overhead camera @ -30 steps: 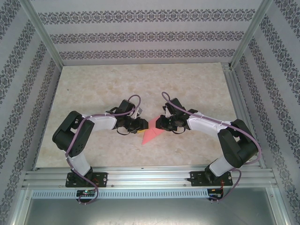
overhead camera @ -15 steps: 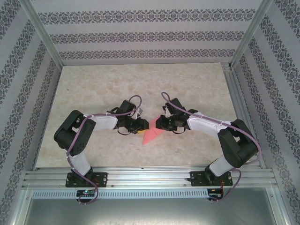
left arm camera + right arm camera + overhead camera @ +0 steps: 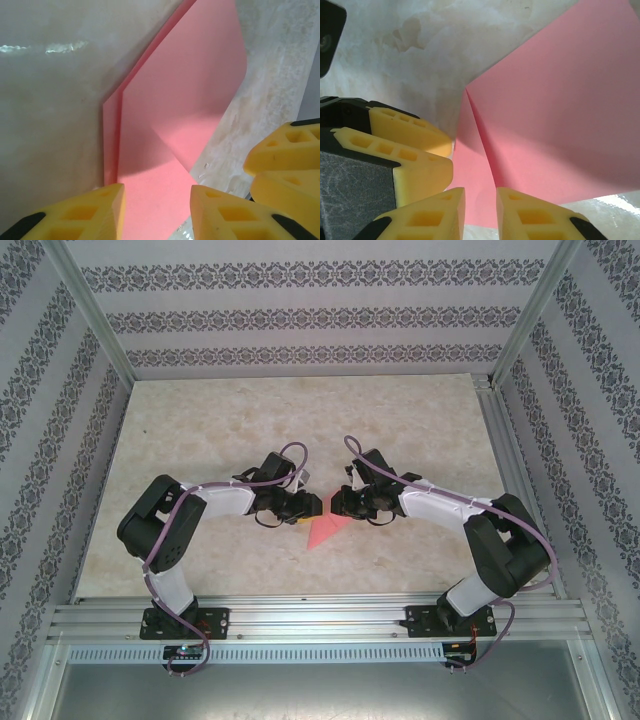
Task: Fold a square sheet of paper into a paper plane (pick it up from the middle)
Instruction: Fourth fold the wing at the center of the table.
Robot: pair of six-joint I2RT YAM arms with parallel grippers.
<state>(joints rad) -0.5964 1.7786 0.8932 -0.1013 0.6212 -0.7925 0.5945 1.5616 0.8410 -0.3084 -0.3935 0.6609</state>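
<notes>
We note left arm has crept right since earlier frame; left gripper now closer to paper.
- Base: beige marbled tabletop carries everything.
- On it: thin pink-red square sheet of paper, partly folded, flaps overlapping. Lies flat mid-table between both wrists.
- We judge fold step underway, tips kept low to press flaps.
- On left, fingers spread, paper edge between them.
- On right gripper, tips barely parted, straddling crease, pinching nothing we see.

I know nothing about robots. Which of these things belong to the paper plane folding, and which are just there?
Part of the job: pink paper, partly folded; left gripper; right gripper.
Just there: table; patterned walls; metal frame.
</notes>
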